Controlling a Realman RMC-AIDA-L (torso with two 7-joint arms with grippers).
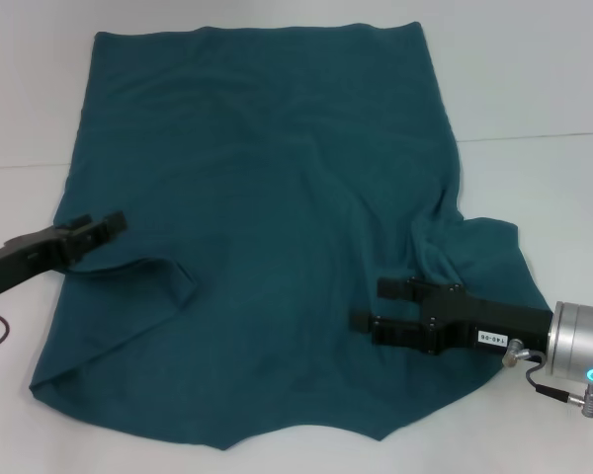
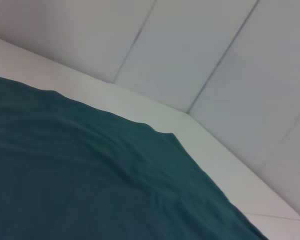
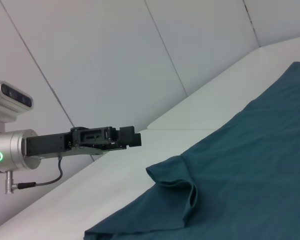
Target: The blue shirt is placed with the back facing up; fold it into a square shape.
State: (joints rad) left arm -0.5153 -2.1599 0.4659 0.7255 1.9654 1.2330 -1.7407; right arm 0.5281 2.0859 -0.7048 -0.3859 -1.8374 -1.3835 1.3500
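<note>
Sleeve fold (image 3: 177, 187) of blue shirt (image 1: 267, 227) bunches in right wrist view.

Table (image 1: 534, 89): you have a plain white surface, visible on all sides of the cloth.
Seam (image 1: 534, 136): you can see a thin line crossing the tabletop at the far right.
Wall (image 3: 115, 55): you face pale panels with narrow joints behind the table.

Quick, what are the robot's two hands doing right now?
Left gripper: half open, empty, at the blue shirt's left edge.
Right gripper: open, empty, over the shirt's right side.
</note>
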